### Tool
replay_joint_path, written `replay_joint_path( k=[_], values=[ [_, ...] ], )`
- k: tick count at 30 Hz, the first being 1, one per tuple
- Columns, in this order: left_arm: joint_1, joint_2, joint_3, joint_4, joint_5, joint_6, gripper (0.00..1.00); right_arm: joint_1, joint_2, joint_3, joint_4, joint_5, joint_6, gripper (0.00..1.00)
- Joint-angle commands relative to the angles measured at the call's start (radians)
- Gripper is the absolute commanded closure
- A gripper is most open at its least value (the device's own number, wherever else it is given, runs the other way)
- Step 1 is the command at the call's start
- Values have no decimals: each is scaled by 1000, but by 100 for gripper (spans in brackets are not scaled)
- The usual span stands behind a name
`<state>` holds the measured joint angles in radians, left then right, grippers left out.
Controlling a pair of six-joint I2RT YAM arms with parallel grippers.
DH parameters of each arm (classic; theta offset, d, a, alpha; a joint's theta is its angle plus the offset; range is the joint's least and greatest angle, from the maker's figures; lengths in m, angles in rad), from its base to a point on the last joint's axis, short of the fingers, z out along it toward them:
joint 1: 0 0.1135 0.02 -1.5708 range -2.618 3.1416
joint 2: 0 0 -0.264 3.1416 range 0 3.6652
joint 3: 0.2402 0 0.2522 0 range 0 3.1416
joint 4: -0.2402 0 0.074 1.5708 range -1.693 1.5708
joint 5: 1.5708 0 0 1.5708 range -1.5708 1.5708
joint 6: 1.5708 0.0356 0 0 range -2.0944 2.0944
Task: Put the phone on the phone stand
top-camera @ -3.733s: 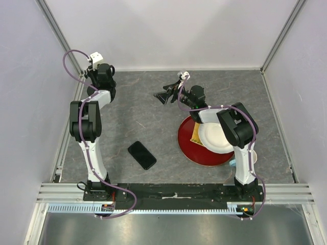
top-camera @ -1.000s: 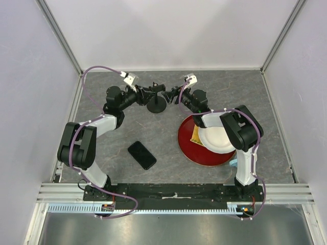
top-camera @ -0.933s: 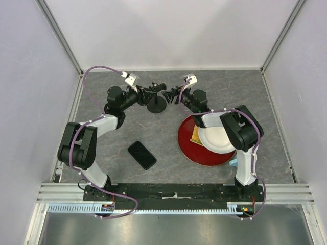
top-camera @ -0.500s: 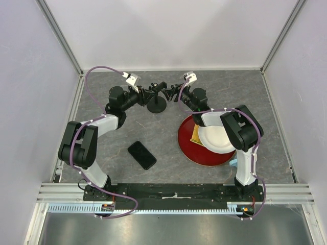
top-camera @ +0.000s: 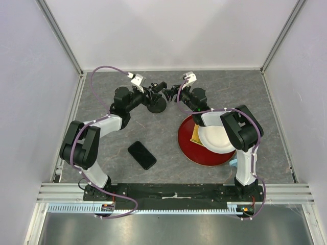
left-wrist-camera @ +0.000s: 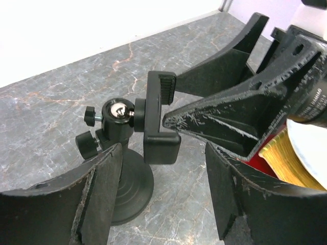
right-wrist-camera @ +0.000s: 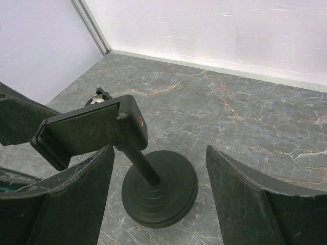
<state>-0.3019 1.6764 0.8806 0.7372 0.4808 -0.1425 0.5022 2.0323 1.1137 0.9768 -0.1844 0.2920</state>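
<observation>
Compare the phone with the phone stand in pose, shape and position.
The phone lies flat; the phone stand stands upright. The phone is a plain slab; the phone stand has disc, post and clamp head. The phone lies alone near the arm bases; the phone stand sits farther back between the left gripper and right gripper. Both are black and rest on the table.

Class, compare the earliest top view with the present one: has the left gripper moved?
Yes. The left gripper has swung rightward, from the back corner beside the left wall to the phone stand near the table's middle.
</observation>
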Motion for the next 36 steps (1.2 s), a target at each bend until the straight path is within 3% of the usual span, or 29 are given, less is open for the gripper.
replay_joint_path(
  k=[1,10,21,29,36],
  values=[
    [-23,22,66,-24,-163,63,30,2,-43,17,20,5,-20,20],
    [-22,-6,54,-85,-355,78,59,1,-41,11,20,-4,-25,20],
    [-22,-24,26,-47,-349,78,65,-1,-38,11,37,-99,-37,20],
    [-13,-7,40,-67,-346,63,80,-1,-30,17,42,-136,-28,19],
    [-6,39,73,-64,-200,57,89,-1,-32,15,42,-133,-27,19]
  ],
)
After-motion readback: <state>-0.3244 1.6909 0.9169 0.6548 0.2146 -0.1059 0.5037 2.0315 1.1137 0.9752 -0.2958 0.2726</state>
